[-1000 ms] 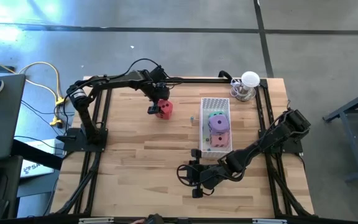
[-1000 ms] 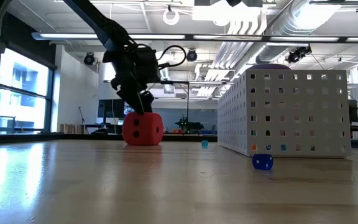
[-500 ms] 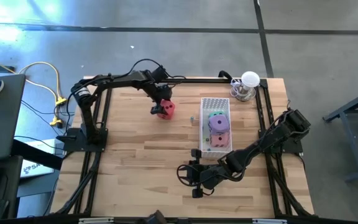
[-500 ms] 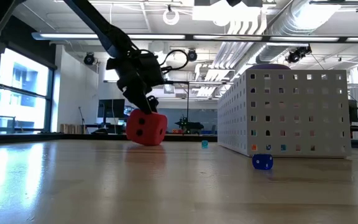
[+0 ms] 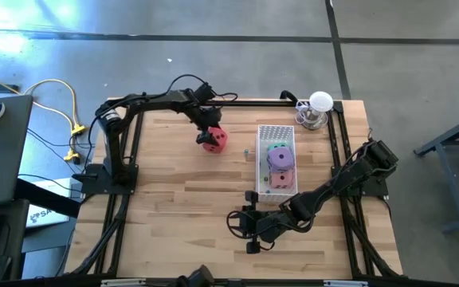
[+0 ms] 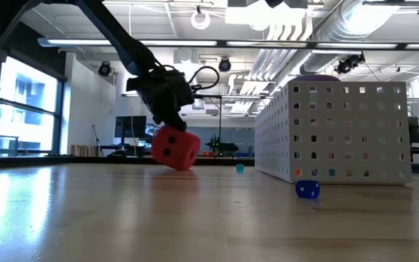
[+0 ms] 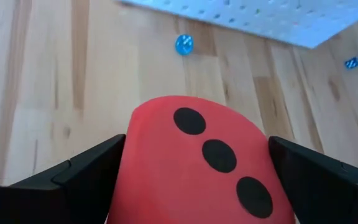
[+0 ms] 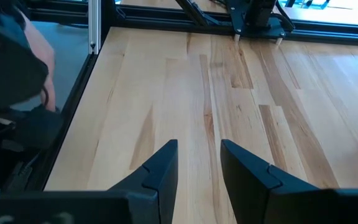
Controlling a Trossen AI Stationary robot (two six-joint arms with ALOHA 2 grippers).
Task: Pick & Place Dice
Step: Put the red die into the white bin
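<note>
I have the red die (image 5: 214, 140) between my open left jaws (image 5: 209, 137), one dark finger (image 7: 73, 177) on each side of it. In the low view it sits tilted, with one corner down on the surface (image 5: 182, 199). Its three-dot face looks up at my left wrist camera. The white bin (image 5: 276, 135) with holes in its walls lies ahead of my left jaws, off toward the right arm's side of the surface. The green die (image 5: 276, 148), purple die (image 5: 279, 159) and pink die (image 5: 281, 178) sit in it already, in a row along the bin's long side. So I think my next job is to grip the red die, carry it across that gap and find a free spot in the row, maybe at the far end by the green one. A tiny blue die (image 6: 307, 189) lies on the surface near the bin. My right jaws (image 5: 252, 226) wait near the front edge of the surface, only a little apart and holding nothing. The left arm is the nearer one, and it doesn't have the die gripped yet.
</note>
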